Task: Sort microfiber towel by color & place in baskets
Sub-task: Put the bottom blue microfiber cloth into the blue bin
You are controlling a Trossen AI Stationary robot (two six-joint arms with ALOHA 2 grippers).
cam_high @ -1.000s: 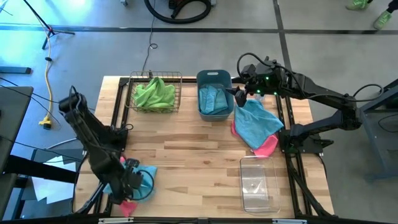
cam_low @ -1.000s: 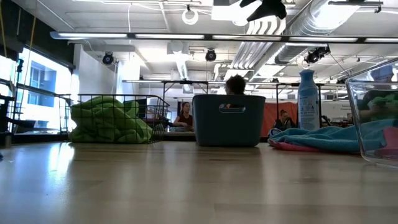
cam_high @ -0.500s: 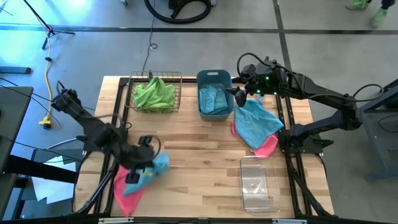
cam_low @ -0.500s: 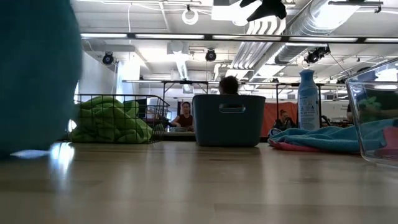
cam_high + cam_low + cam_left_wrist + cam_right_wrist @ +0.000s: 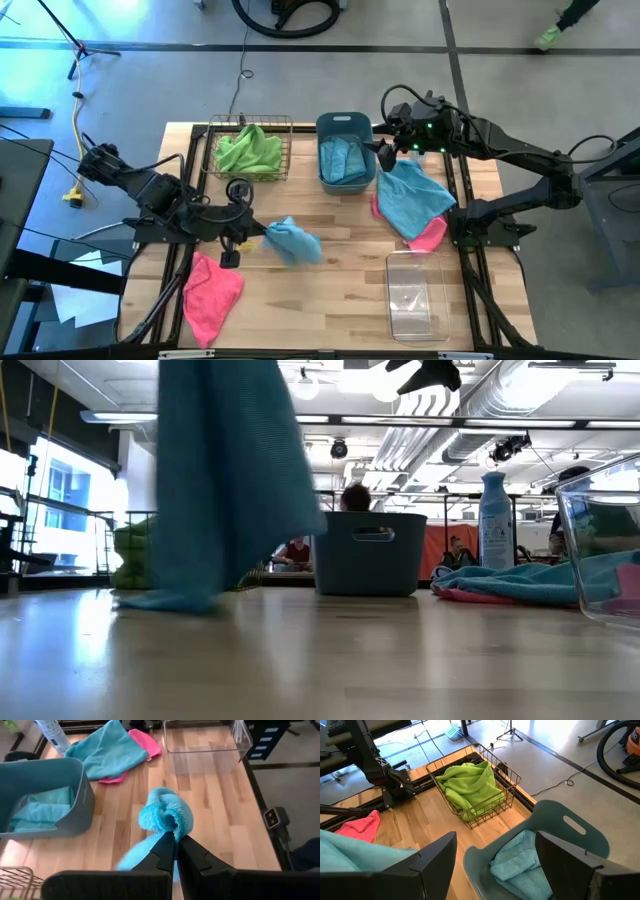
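Both arms were built of matte black segments with rounded joint housings, and loose black cables looped along their upper links. The right arm carried a cluster of small green indicator lights on its wrist housing, with a thick cable arching above it. The left pincer [image 5: 243, 243] ended in two slim, tapered black fingers [image 5: 165, 851] with angular, faceted sides, mounted on a broad dark crossbar. The right pincer [image 5: 381, 153] had wider, flat black fingers [image 5: 432, 855] with bevelled edges and a dull plastic sheen.
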